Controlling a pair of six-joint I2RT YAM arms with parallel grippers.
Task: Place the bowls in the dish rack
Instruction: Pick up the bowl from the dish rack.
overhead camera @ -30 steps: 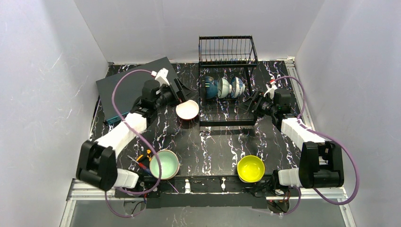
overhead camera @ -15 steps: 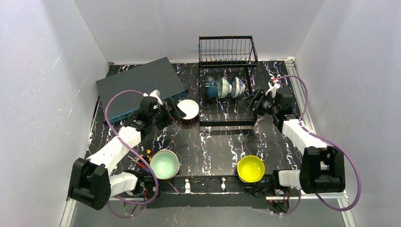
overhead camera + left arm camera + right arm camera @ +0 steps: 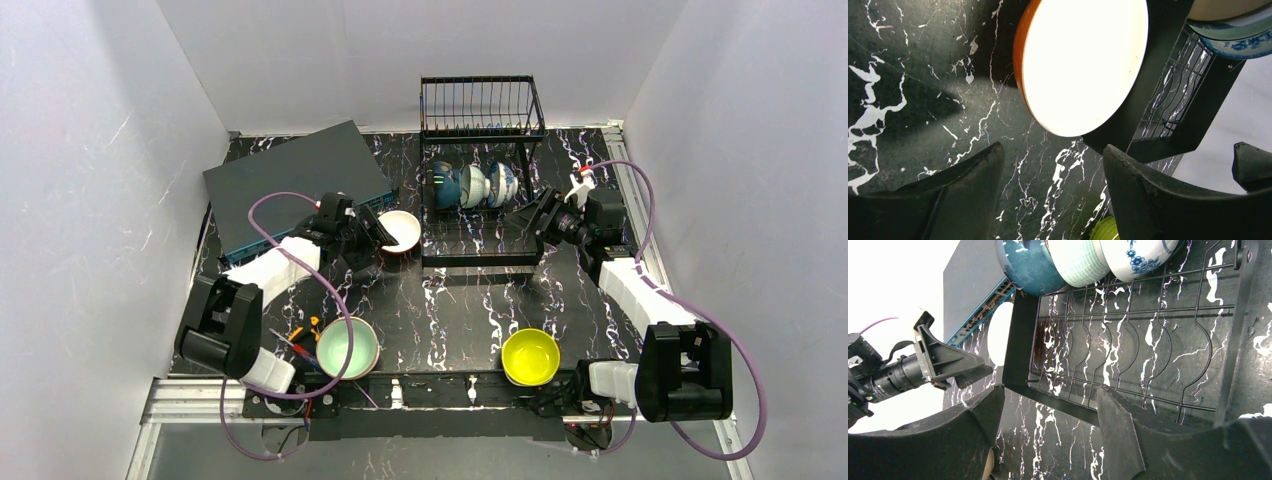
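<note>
the move ahead turns on the orange bowl (image 3: pixel 1083 65), which lies straight ahead of the left gripper (image 3: pixel 1053 150), just past its fingertips and not between them. the bowl is upright on the table beside the left bar of the dish rack (image 3: pixel 476 259), white inside facing up, so the near rim is the part a finger could slip over. whether it really touches the bar or only stands just beside it is hard to tell. the left gripper's fingers are apart with nothing in them, and this arm is much the nearer to that bowl. the right gripper (image 3: pixel 1048 391) hangs at the rack's right side, fingers apart and empty, looking across the wire base. three bowls stand on edge in a row at the back of the rack's base: a dark blue bowl (image 3: pixel 443 185), a pale green bowl (image 3: pixel 472 185) and a blue-and-white bowl (image 3: pixel 502 183), each touching the next; the slots in front of them are free. a mint-green bowl (image 3: pixel 347 347) and a yellow bowl (image 3: pixel 530 356) sit upright on the table near the arm bases, well apart from both grippers.
</note>
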